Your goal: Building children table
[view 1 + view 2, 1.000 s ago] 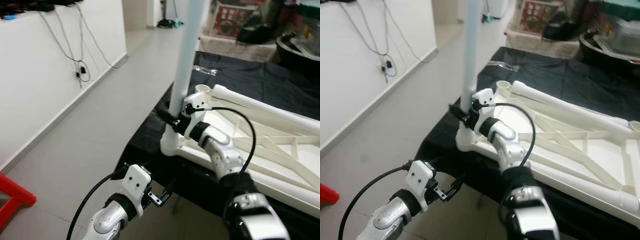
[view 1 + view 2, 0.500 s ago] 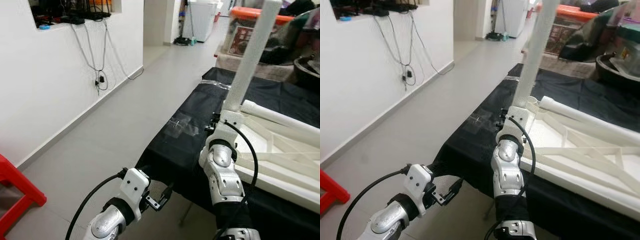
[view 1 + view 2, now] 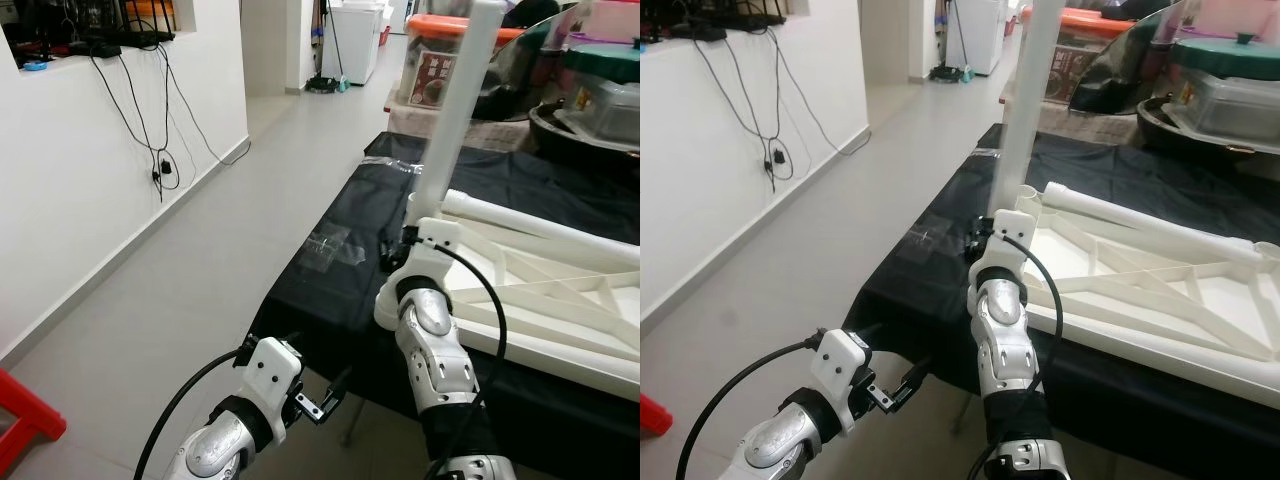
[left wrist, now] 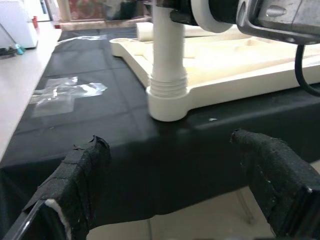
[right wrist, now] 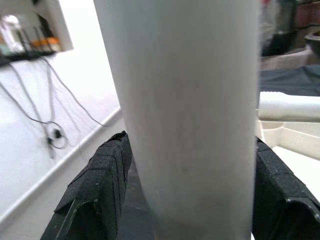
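You have one upside-down tabletop (image 3: 560, 300) on the black cloth (image 3: 340, 270), at about 3 o'clock. One upright leg (image 3: 455, 110) stands in its near corner socket, long axis vertical; another leg (image 3: 540, 215) lies flat. Your right gripper (image 5: 187, 190) pinches the upright leg. Your left gripper (image 4: 175, 185) hangs spread wide at 6 o'clock. Since half a second ago, the leg has tilted nearer upright.

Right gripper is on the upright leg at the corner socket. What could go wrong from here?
1. The table leg stands tall while the right gripper grips it near the socket; any sideways push may cross-thread it.
2. That table frame corner sits near the black cloth's edge and might slide.
3. The left gripper hangs open below, bracing nothing.
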You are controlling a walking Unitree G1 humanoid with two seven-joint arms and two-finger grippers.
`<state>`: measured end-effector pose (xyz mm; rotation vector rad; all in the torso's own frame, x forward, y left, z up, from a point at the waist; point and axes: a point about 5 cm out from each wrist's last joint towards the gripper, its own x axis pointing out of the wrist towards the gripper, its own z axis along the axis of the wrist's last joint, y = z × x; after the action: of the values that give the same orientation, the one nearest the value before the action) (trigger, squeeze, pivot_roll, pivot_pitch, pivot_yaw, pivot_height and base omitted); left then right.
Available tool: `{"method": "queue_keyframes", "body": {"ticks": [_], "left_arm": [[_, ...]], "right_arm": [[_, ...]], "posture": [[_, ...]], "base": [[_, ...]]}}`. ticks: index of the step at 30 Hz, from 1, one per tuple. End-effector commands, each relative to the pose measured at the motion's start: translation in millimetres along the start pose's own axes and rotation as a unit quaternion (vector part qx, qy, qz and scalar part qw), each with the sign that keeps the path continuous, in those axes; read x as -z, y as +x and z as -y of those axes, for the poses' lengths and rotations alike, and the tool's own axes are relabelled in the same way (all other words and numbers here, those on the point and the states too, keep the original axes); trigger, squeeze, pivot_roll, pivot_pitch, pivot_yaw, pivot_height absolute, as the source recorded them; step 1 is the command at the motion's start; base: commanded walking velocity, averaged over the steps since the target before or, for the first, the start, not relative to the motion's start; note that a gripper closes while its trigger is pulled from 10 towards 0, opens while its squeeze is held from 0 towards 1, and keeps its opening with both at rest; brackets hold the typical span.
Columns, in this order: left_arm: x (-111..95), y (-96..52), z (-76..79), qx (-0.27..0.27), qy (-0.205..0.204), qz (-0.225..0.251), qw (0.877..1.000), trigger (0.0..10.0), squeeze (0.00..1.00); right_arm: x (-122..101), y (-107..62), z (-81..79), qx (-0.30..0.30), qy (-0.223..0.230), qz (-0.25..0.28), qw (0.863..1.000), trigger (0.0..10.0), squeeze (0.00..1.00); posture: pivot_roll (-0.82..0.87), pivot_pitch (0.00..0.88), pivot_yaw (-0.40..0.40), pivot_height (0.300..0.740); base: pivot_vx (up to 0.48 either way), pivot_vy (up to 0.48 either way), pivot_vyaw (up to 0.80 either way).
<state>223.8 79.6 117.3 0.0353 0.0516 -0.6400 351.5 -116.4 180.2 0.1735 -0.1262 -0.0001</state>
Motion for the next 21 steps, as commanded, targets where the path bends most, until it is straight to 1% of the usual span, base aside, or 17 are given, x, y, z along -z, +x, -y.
{"method": "queue_keyframes", "body": {"ticks": [1, 2, 3, 4, 6, 7, 9, 10, 11, 12, 13, 15, 16, 17, 21], "left_arm": [[3, 1.1, 1.4, 0.0, -0.007, -0.006, 1.0, 10.0, 0.0], [3, 1.1, 1.7, 0.0, -0.007, -0.006, 1.0, 10.0, 0.0], [3, 1.1, 1.7, 0.0, -0.007, -0.006, 1.0, 10.0, 0.0], [3, 1.2, 1.9, 0.0, -0.007, -0.005, 1.0, 10.0, 0.0], [3, 1.2, 1.9, 0.0, -0.007, -0.005, 1.0, 10.0, 0.0], [3, 1.1, 2.1, -0.001, -0.008, -0.005, 1.0, 10.0, 0.0], [3, 0.8, 1.9, -0.002, -0.009, -0.005, 1.0, 10.0, 0.0], [3, 0.5, 1.7, -0.002, -0.009, -0.005, 1.0, 10.0, 0.0], [3, 0.5, 1.7, -0.002, -0.009, -0.005, 1.0, 10.0, 0.0], [3, 0.3, 1.6, -0.002, -0.009, -0.005, 1.0, 10.0, 0.0], [3, 0.3, 1.6, -0.002, -0.009, -0.005, 1.0, 10.0, 0.0], [3, 0.1, 1.3, -0.002, -0.01, -0.005, 1.0, 10.0, 0.0], [3, 0.1, 1.3, -0.002, -0.01, -0.005, 1.0, 10.0, 0.0], [3, 0.3, 1.0, -0.001, -0.011, -0.005, 1.0, 10.0, 0.0], [3, 1.4, 1.2, 0.0, -0.012, -0.005, 1.0, 10.0, 0.0]], "right_arm": [[-5, 4.0, -10.0, -0.058, 0.007, 0.008, 0.998, 10.0, 0.0], [-6, 6.4, -7.7, -0.081, 0.003, 0.006, 0.997, 10.0, 0.0], [-6, 6.4, -7.7, -0.081, 0.003, 0.006, 0.997, 10.0, 0.0], [-7, 8.5, -1.6, -0.08, -0.006, 0.006, 0.997, 10.0, 0.0], [-7, 8.5, -1.6, -0.08, -0.006, 0.006, 0.997, 10.0, 0.0], [-6, 7.6, 5.6, -0.075, -0.014, 0.004, 0.997, 10.0, 0.0], [0, 0.3, 15.5, -0.062, -0.037, 0.002, 0.997, 10.0, 0.0], [3, -4.4, 17.8, -0.059, -0.034, -0.004, 0.998, 10.0, 0.0], [3, -4.4, 17.8, -0.059, -0.034, -0.004, 0.998, 10.0, 0.0], [5, -10.4, 20.5, -0.055, -0.034, -0.003, 0.998, 10.0, 0.0], [5, -10.4, 20.5, -0.055, -0.034, -0.003, 0.998, 10.0, 0.0], [8, -19.2, 22.8, -0.054, -0.03, -0.004, 0.998, 10.0, 0.0], [8, -19.2, 22.8, -0.054, -0.03, -0.004, 0.998, 10.0, 0.0], [10, -22.9, 22.2, -0.062, -0.028, -0.006, 0.998, 10.0, 0.0], [12, -24.3, 21.8, -0.066, -0.025, -0.007, 0.997, 10.0, 0.0]], "posture": [[0.07, 0.085, -0.05, 0.74], [0.07, 0.084, -0.052, 0.74], [0.07, 0.084, -0.052, 0.74], [0.07, 0.087, -0.055, 0.74], [0.07, 0.087, -0.055, 0.74], [0.07, 0.089, -0.057, 0.74], [0.07, 0.089, -0.056, 0.74], [0.06, 0.09, -0.054, 0.74], [0.06, 0.09, -0.054, 0.74], [0.06, 0.09, -0.054, 0.74], [0.06, 0.09, -0.054, 0.74], [0.06, 0.09, -0.052, 0.74], [0.06, 0.09, -0.052, 0.74], [0.05, 0.091, -0.047, 0.74], [0.05, 0.089, -0.051, 0.74]], "base": [[0.0, 0.0, 0.0], [0.0, 0.0, 0.0], [0.0, 0.0, 0.0], [0.0, 0.0, 0.0], [0.0, 0.0, 0.0], [0.0, 0.0, 0.0], [0.0, 0.0, 0.0], [0.0, 0.0, 0.0], [0.0, 0.0, 0.0], [0.0, 0.0, 0.0], [0.0, 0.0, 0.0], [0.0, 0.0, 0.0], [0.0, 0.0, 0.0], [0.0, 0.0, 0.0], [0.0, 0.0, 0.0]]}}
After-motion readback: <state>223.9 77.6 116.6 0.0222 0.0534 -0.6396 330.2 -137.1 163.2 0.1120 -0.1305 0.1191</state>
